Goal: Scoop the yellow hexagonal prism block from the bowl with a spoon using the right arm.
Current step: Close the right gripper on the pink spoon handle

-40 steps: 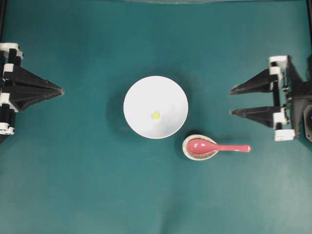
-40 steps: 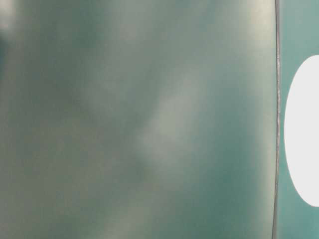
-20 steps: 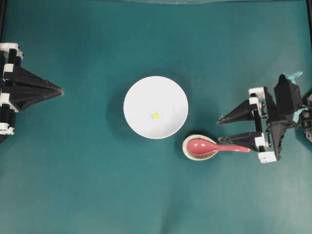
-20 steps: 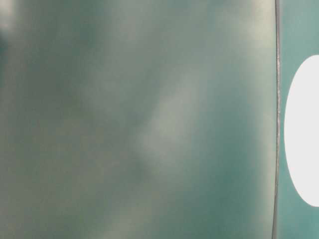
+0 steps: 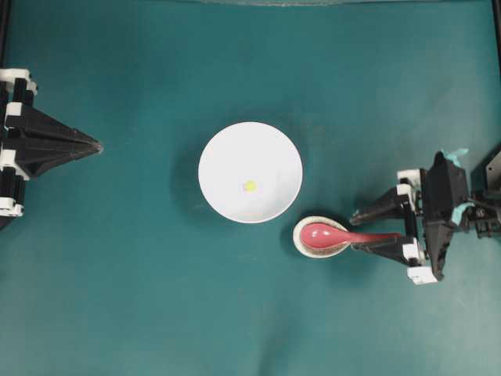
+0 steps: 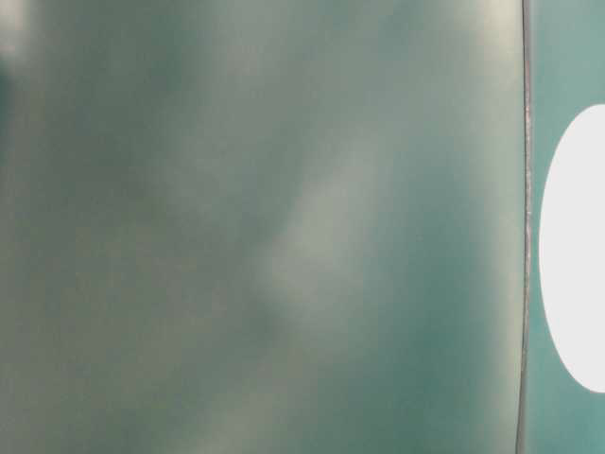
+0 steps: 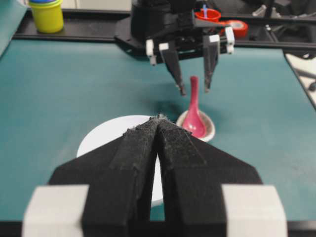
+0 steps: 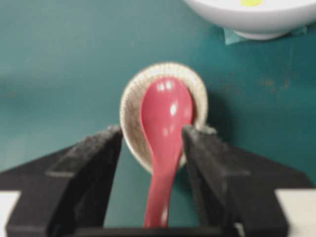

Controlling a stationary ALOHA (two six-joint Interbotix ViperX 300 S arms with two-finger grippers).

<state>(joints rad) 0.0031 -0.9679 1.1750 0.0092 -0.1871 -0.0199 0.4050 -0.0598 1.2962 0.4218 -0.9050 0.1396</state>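
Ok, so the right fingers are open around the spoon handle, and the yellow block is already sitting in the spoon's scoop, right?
Not quite. The right gripper is open with its fingers either side of the spoon handle, but the scoop is empty. The yellow block lies in the white bowl, as the overhead view shows; the spoon rests on the speckled spoon rest beside it.

Clearance around bowl and spoon, right side of table

White bowl (image 5: 250, 172) mid-table (image 5: 141, 298), open teal surface on all sides; speckled spoon rest (image 5: 320, 236) just beside its lower-right rim, narrow gap between them. Right gripper (image 5: 354, 233) spread wide, one finger either side of the pink-red spoon (image 8: 165, 128) handle. Left gripper (image 5: 98, 146) closed at far left edge, well apart.
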